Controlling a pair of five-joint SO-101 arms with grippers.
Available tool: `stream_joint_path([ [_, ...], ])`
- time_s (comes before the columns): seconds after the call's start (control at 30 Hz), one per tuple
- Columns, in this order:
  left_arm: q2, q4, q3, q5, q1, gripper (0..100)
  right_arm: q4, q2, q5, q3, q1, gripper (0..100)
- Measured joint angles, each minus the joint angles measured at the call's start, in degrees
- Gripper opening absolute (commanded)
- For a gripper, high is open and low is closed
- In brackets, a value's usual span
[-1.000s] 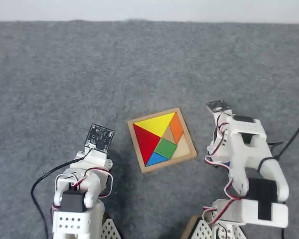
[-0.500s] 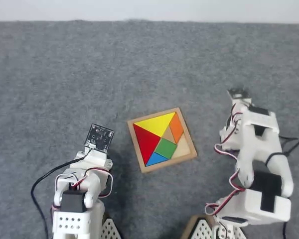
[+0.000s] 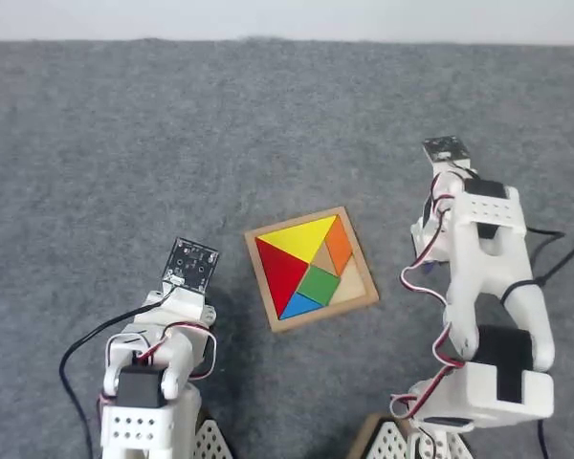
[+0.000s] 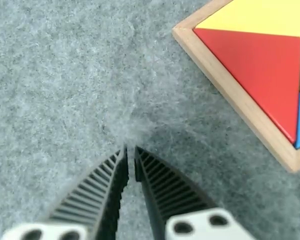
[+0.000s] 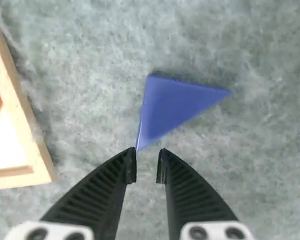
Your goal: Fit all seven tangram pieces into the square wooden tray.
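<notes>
The square wooden tray (image 3: 362, 305) lies mid-table holding yellow (image 3: 297, 239), red (image 3: 280, 273), orange (image 3: 338, 246), green (image 3: 318, 284) and light blue (image 3: 299, 305) pieces. Its corner nearest the right arm (image 3: 478, 258) looks pale and bare. A dark blue triangle (image 5: 172, 107) lies flat on the carpet just outside the tray's edge (image 5: 20, 115). My right gripper (image 5: 146, 161) hovers slightly open, its tips at the triangle's near corner, holding nothing. My left gripper (image 4: 130, 156) is shut and empty above bare carpet, a short way off the tray's corner (image 4: 182, 32).
Grey carpet covers the whole table, with wide free room beyond and to the left of the tray. The left arm (image 3: 163, 335) stands at the near left. Cables trail from both arm bases near the front edge.
The right arm has swung away from the front edge toward the far side, ending a little farther from the tray. The left arm and tray have not moved.
</notes>
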Motion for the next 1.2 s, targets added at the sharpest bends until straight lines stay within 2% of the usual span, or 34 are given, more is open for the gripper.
stream_joint_path([
  [0.07, 0.0, 0.0, 0.0, 0.0, 0.0, 2, 1.93, 0.0, 0.0, -1.14, -0.09, 7.8],
  [0.23, 0.0, 0.0, 0.0, 0.0, 0.0, 2, 0.09, 0.0, -1.85, -3.78, -1.85, 21.4],
  [0.3, 0.0, 0.0, 0.0, 0.0, 0.0, 2, -1.05, 0.0, -2.99, -4.92, -2.29, 22.6],
  [0.5, 0.0, 0.0, 0.0, 0.0, 0.0, 2, -3.08, 4.04, -3.96, -11.78, -1.85, 18.0],
  [0.87, 0.0, 0.0, 0.0, 0.0, 0.0, 2, 3.08, 31.74, -3.87, -34.2, 3.78, 17.5],
  [0.93, 0.0, 0.0, 0.0, 0.0, 0.0, 2, 4.22, 32.97, -3.87, -35.69, 4.92, 16.3],
  [1.07, 0.0, 0.0, 0.0, 0.0, 0.0, 2, 5.36, 33.67, -1.32, -36.4, 7.03, 7.7],
  [1.2, 0.0, 0.0, 0.0, 0.0, 0.0, 2, 6.15, 33.49, 2.37, -34.64, 8.79, 4.6],
])
